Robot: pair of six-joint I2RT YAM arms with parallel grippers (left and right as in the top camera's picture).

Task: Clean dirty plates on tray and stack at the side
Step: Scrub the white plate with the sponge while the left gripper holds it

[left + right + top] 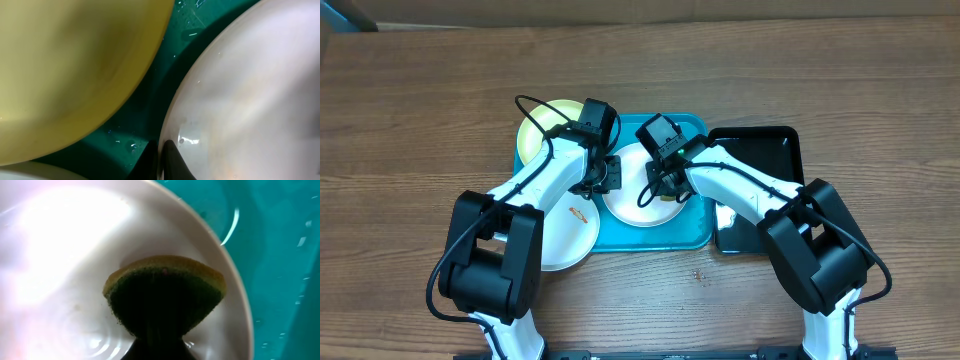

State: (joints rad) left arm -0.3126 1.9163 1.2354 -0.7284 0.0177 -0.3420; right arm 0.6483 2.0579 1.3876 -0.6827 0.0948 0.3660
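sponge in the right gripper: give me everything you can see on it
The sponge looks like soft foam, yellow along its upper edge, with a dark green scouring face toward the wrist camera. The right gripper is shut on its lower end, pinching it so it fans out into a wedge. It sits on the inside of the white plate, near the rim, apparently pressed against it, though the contact itself is hidden. The plate lies in the turquoise tray.

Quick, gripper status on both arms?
Left gripper: closed on the white plate rim.
Right gripper: closed, holding the sponge on that plate.
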